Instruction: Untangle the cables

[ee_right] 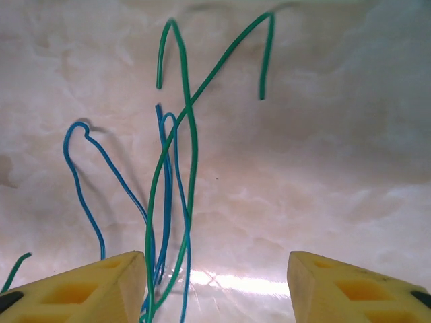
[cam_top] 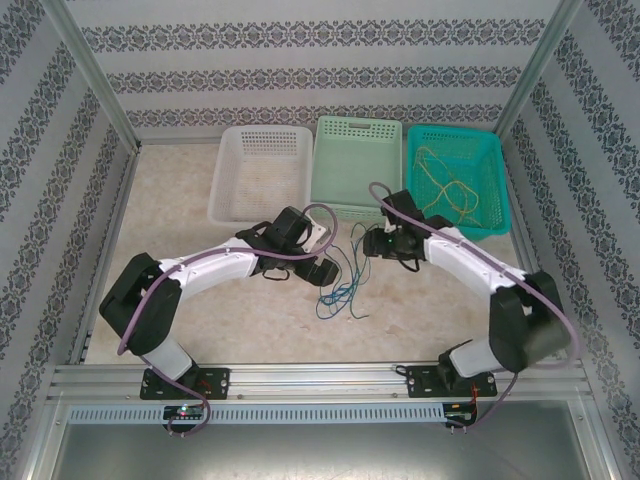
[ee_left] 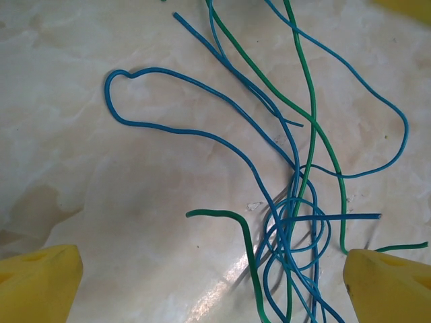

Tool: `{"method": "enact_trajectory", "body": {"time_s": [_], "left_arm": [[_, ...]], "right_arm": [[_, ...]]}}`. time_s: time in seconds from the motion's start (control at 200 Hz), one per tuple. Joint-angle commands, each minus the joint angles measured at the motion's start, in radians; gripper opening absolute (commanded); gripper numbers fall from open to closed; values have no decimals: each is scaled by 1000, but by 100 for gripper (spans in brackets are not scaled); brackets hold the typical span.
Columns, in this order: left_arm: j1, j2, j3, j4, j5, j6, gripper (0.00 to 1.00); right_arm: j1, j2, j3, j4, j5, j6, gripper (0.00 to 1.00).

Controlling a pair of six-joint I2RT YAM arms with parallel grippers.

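Hovering above the desk [cam_top: 180,220], the left gripper [ee_left: 212,269] stands spread wide, the knot of blue cables [ee_left: 172,129] and green cables [ee_left: 311,101] lying between its fingers [ee_left: 40,282] and just ahead. The right gripper [ee_right: 215,269] is spread too, strands passing close beside one finger [ee_right: 81,289]. Yellow cables [cam_top: 450,190] sit in the teal basket [cam_top: 445,130], well beyond both. Blue and green seem the step in hand; next, I'd say, pinch one green strand and draw it clear.

Both arms curl in toward the middle, left gripper [cam_top: 322,268] and right gripper [cam_top: 377,243] angled down, jaws spread wide.
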Motion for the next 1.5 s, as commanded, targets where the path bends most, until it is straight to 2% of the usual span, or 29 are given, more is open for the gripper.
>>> {"method": "enact_trajectory", "body": {"time_s": [0.0, 0.095, 0.3, 0.525, 0.59, 0.749, 1.079, 1.299, 1.374, 1.499], "left_arm": [[6, -22, 10, 11, 0, -20, 100], [6, -37, -8, 10, -12, -21, 100], [5, -49, -19, 1, -31, -9, 100], [6, -34, -6, -5, -22, -5, 100], [7, -30, -6, -4, -20, -7, 100], [6, -21, -1, -4, -18, -4, 100], [6, -17, 25, -3, -16, -8, 100], [6, -52, 31, 79, -5, -34, 100], [6, -57, 44, 129, 46, -46, 100], [3, -46, 57, 232, 210, -88, 100]], "right_arm": [[13, 77, 28, 88, 30, 44, 56], [15, 140, 44, 132, 3, 56, 54], [16, 226, 66, 169, 50, 71, 45], [53, 186, 51, 189, 137, 68, 19], [66, 148, 33, 188, 164, 72, 16], [102, 47, -3, 189, 205, 71, 0], [164, -80, -22, 159, 249, 53, 0], [205, -231, 12, 159, 259, -12, 0], [222, -257, 29, 151, 255, -29, 0], [241, -258, 47, 118, 286, -1, 0]]}}
